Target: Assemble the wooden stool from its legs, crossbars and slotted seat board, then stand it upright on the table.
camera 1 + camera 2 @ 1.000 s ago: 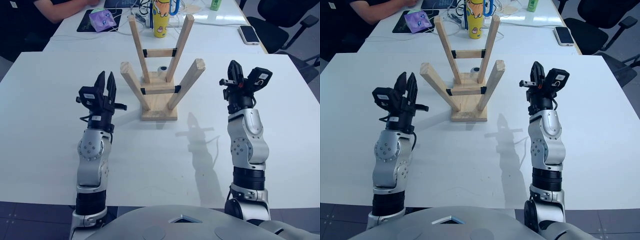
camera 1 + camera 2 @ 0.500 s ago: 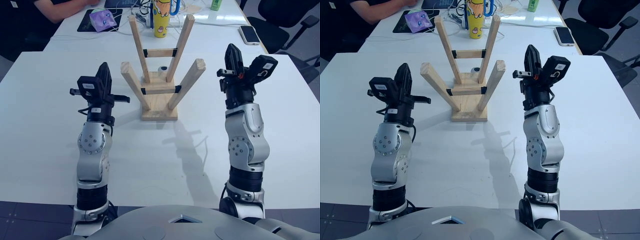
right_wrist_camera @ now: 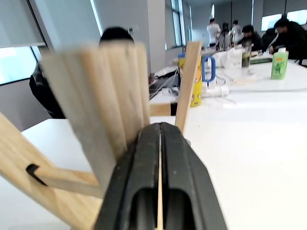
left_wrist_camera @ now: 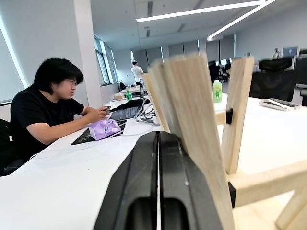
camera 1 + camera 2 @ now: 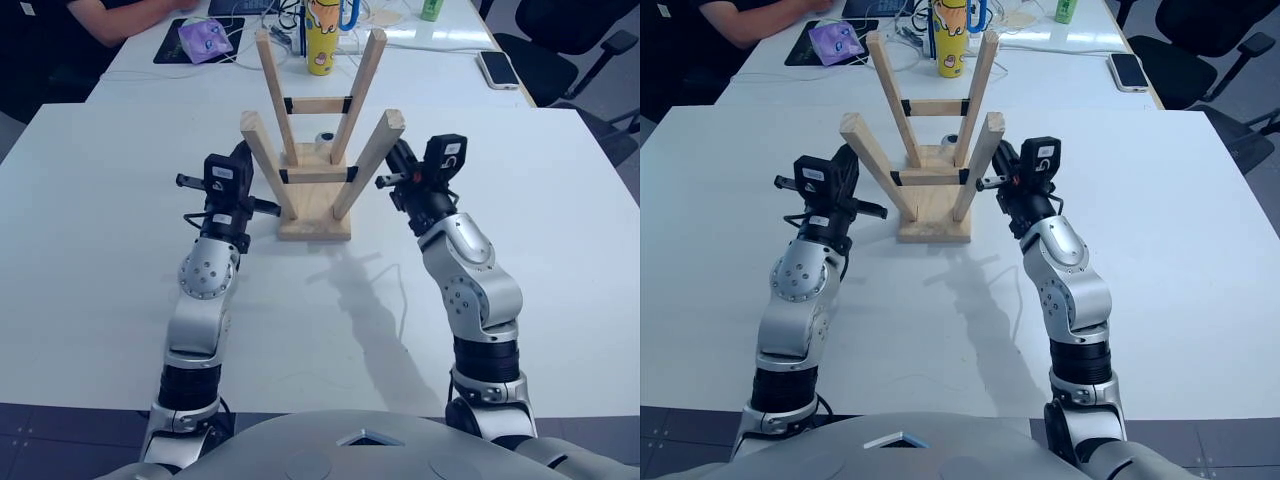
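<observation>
Stool point(image 5: 315, 150) is put together but upside down on the white table point(image 5: 100, 260): the seat board point(image 5: 315, 222) lies flat on the tabletop and four legs splay upward, joined by crossbars with dark ends, the near crossbar point(image 5: 318, 177) low and the other one higher between the two far legs. Left gripper point(image 5: 242, 158) sits on the outer side of the near-left leg point(image 5: 258, 150), by its upper part. In the left wrist view its fingers point(image 4: 144, 158) are closed flat together with just a thin seam, and the leg runs alongside them, not between them. Right gripper point(image 5: 398, 162) mirrors this on the outer side of the near-right leg point(image 5: 372, 160). Its jaws are also pressed together on nothing, with the leg beside the fingers point(image 3: 175, 153) (actual contact is hard to call on either side, though both are at least just beside). Beyond the stool, on the next table, stand a yellow mug point(image 5: 322, 40) and a phone point(image 5: 497, 68).
</observation>
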Available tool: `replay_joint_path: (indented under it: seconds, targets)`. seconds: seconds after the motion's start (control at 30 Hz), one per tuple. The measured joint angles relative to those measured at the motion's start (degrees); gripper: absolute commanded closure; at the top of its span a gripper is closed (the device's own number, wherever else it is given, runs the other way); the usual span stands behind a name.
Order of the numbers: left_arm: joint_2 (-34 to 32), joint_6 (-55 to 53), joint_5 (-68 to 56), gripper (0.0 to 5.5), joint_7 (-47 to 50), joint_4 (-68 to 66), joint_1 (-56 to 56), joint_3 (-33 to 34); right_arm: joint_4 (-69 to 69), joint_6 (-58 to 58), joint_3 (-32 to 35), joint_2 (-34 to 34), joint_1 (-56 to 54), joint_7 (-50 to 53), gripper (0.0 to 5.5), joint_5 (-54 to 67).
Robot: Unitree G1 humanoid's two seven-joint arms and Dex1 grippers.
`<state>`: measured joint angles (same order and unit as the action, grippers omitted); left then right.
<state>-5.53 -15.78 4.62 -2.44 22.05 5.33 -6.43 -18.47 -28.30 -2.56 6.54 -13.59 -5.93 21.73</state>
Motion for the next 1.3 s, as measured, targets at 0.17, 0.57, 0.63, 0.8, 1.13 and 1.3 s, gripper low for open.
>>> replay_joint_path:
  seconds: [0.17,0.57,0.63,0.8,1.13,1.3]
  targets:
    - [-1.8,-1.3,0.6,5.48,1.7,-1.2,-2.8,5.3,4.6,0.3,1.1,3.6,0.2,-4.3,5.5,-1.1]
    - [-14.6,1.4,-0.1,5.48,-21.4,-13.7,-8.8,-4.2,31.5,9.7,5.4,7.6,-10.9,-21.1,5.5,-1.4]
    - [-20.0,2.2,-0.4,5.48,-28.8,-14.1,-8.7,-5.6,38.0,12.4,4.6,9.2,-14.4,-27.7,5.5,-1.6]
    - [-27.2,6.6,1.1,5.48,-40.1,-16.2,-3.2,-10.7,49.1,21.2,0.8,10.5,-22.3,-43.9,5.5,-3.4]
    - [-25.2,9.4,6.7,5.48,-34.9,-29.6,6.8,-11.1,49.8,25.6,-6.3,10.2,-24.4,-61.7,5.5,-5.6]
    - [-26.7,10.6,7.2,5.48,-34.2,-32.2,7.3,-9.9,43.9,25.5,-11.4,4.7,-21.0,-61.0,5.5,-6.0]
